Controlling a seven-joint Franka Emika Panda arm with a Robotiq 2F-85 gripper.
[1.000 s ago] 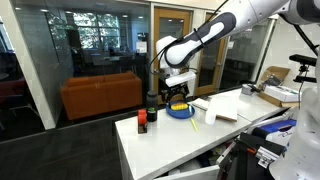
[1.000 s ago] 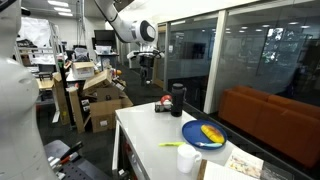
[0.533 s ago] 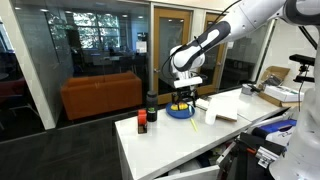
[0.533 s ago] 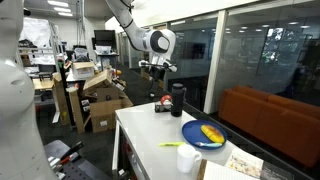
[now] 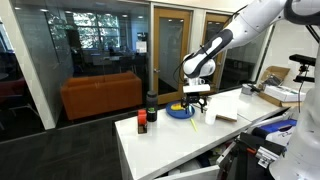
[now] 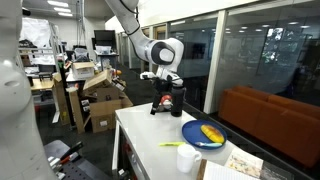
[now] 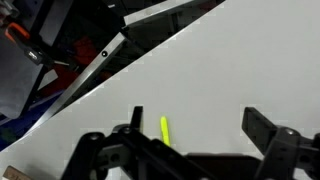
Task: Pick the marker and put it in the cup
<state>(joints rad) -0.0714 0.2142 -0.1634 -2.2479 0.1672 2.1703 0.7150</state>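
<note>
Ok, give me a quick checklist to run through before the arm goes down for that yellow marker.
1. Jaws of the end effector open: ok, wide apart.
2. The thin yellow-green marker in the wrist view: ok, lying flat on the white table.
3. Marker centred between the jaws: not ok, it lies close to one finger.
4. Space around the marker free: ok, nothing touches it.
5. The small white cup upright: ok.
6. Cup empty inside: cannot tell.
</note>
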